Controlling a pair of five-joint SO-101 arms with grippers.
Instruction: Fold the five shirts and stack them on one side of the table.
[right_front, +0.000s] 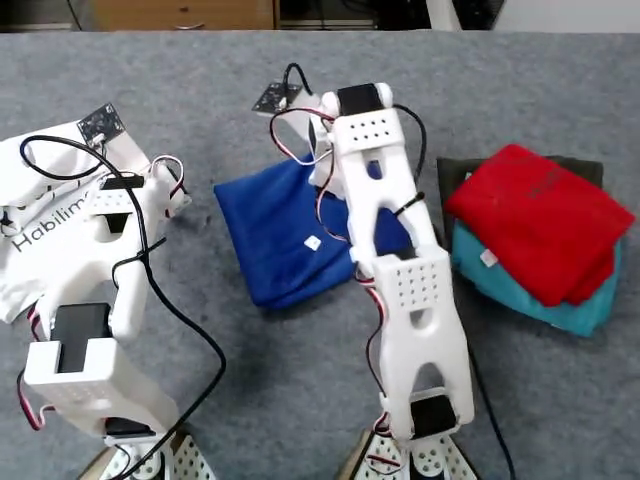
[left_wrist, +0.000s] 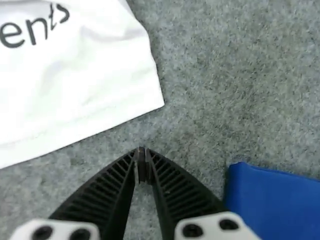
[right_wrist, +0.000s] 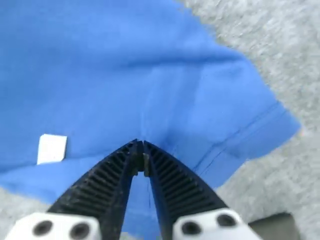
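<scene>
A folded blue shirt (right_front: 270, 240) lies mid-table. My right gripper (right_wrist: 141, 152) is shut, with its tips down on the blue shirt (right_wrist: 125, 75) near a small white tag (right_wrist: 52, 148). A white shirt with dark print (right_front: 40, 230) lies spread at the left edge, under the left arm. My left gripper (left_wrist: 141, 165) is shut with nothing in it. It hangs over bare grey surface between the white shirt's corner (left_wrist: 75, 85) and the blue shirt's edge (left_wrist: 275, 200). At the right, a red shirt (right_front: 540, 215) tops a teal one (right_front: 585, 310) and a dark one (right_front: 460, 170).
The table is covered in grey carpet-like cloth (right_front: 300, 380). Cables loop from both arms over the left and middle of the table. Wooden furniture stands beyond the far edge. Bare surface runs along the far side and between the arm bases.
</scene>
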